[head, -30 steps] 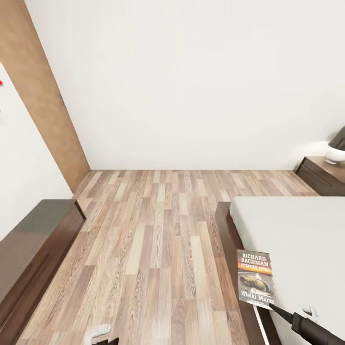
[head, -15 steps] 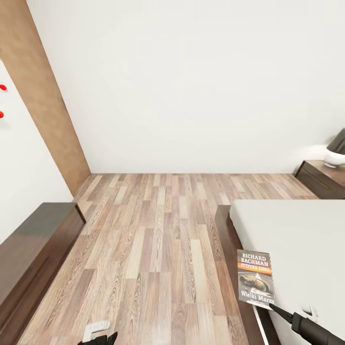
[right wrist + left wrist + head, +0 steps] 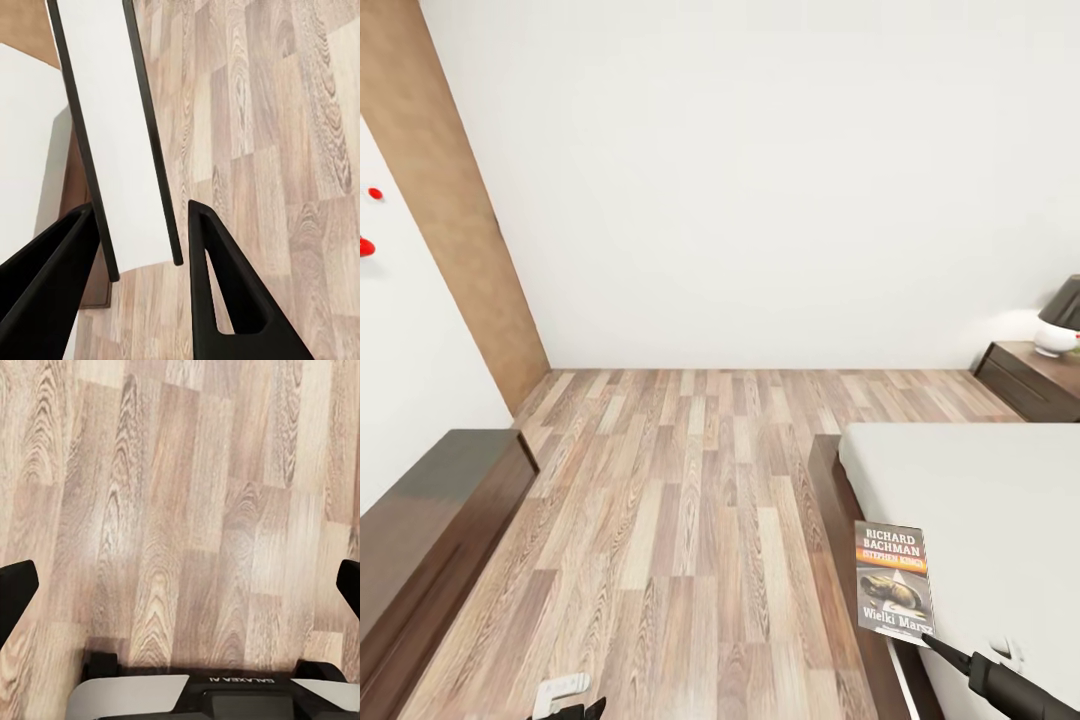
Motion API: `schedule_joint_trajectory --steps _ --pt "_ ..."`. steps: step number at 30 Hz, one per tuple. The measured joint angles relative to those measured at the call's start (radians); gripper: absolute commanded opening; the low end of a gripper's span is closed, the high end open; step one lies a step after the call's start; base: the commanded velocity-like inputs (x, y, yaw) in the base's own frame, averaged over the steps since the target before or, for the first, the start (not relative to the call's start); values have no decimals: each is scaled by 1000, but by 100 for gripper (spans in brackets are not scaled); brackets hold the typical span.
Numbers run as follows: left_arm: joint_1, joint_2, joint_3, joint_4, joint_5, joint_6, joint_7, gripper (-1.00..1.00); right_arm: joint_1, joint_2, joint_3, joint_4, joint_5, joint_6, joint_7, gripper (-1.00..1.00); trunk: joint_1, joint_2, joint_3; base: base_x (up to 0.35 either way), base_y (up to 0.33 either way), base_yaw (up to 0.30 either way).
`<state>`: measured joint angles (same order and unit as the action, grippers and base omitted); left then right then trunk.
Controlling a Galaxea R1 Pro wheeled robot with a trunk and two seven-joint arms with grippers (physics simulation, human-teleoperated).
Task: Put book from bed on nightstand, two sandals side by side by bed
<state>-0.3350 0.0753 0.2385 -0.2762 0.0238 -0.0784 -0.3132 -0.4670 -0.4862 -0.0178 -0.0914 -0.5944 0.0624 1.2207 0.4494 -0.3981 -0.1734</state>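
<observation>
The book (image 3: 894, 583), grey-covered with white "RICHARD BACHMAN" lettering and an orange band, hangs over the near edge of the bed (image 3: 980, 500). My right gripper (image 3: 928, 640) is shut on its lower corner. In the right wrist view the book (image 3: 120, 150) runs edge-on between the black fingers (image 3: 217, 285), with wood floor beneath. The nightstand (image 3: 1035, 380) stands at the far right by the wall. My left gripper (image 3: 572, 708) hangs low over the floor. In its wrist view its fingers (image 3: 15, 592) are spread wide, with nothing between them. The sandals are out of view.
A white-based lamp (image 3: 1058, 330) sits on the nightstand. A low dark brown cabinet (image 3: 430, 520) lines the left side. A light wooden door (image 3: 450, 220) stands at the far left corner. Plank floor (image 3: 690, 500) stretches between cabinet and bed.
The whole view has shifted: the far wall's base and the nightstand sit lower in the picture. The book and right gripper keep their place. The left gripper sits slightly lower.
</observation>
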Motion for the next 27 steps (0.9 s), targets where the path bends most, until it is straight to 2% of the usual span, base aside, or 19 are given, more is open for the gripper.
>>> schedule_joint_trajectory --steps 27 --pt "0 -2 0 0 0 -2 0 100 0 0 0 0 0 0 0 -100 0 0 44 0 0 0"
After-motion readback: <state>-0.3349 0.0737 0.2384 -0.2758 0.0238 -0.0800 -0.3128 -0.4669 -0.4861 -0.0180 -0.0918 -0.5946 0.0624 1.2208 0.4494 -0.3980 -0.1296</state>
